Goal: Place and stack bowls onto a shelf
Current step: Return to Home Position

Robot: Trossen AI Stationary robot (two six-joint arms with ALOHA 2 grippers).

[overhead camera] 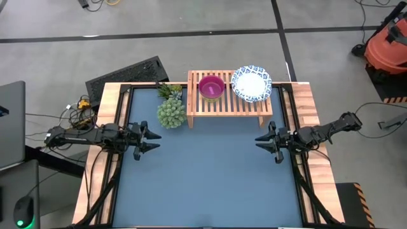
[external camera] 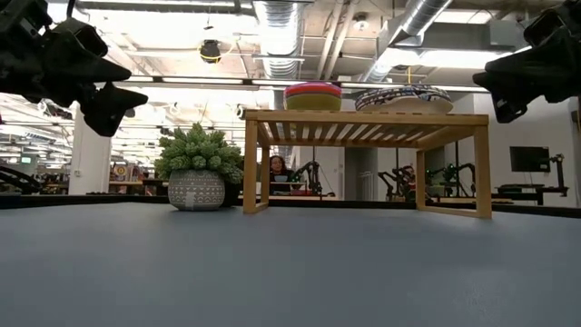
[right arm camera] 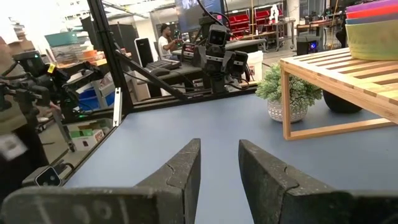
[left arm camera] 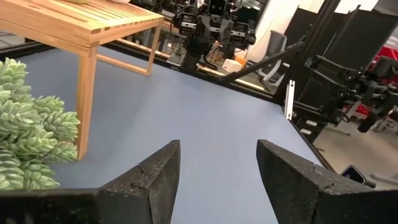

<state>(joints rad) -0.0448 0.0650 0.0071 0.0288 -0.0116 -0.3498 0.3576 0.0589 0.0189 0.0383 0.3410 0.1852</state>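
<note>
The light-wood shelf (overhead camera: 229,98) stands at the table's far middle. On its slatted top sit a stack of small plain bowls with the purple one uppermost (overhead camera: 212,87) and, to its right, a stack of white bowls with blue patterned rims (overhead camera: 251,83). Both stacks show in the low view (external camera: 312,95) (external camera: 404,97). My left gripper (overhead camera: 154,140) is open and empty above the table's left side. My right gripper (overhead camera: 261,142) is open and empty above the right side. Both point toward the table's middle.
A green spiky plant in a patterned pot (overhead camera: 171,112) stands just left of the shelf, with a darker plant (overhead camera: 169,90) behind it. The blue table surface (overhead camera: 210,184) stretches between and in front of the grippers. A person (external camera: 275,168) sits in the room behind.
</note>
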